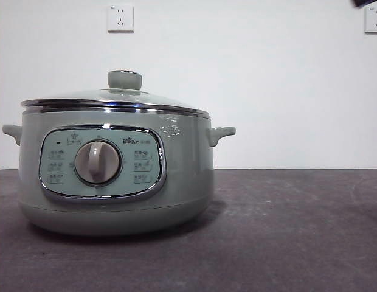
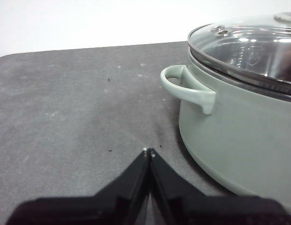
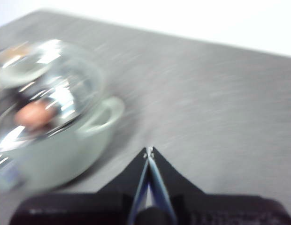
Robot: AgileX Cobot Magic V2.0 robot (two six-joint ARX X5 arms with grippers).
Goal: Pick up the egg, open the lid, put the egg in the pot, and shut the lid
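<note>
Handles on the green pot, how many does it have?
2 side handles: one handle sticks out from one side of the pot, the other handle from the opposite side. The knob on the lid isn't counted.

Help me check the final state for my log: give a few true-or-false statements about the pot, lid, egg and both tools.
1. The lid sits closed on the pot. True.
2. The egg lies on the table beside the pot. False: it shows through the glass lid, inside the pot.
3. The left tool is shut and holds nothing. True.
4. The right tool grips the lid's knob. False: it is shut, empty, away from the pot.
5. The pot lies tipped on its side. False: it stands upright on the table.
</note>
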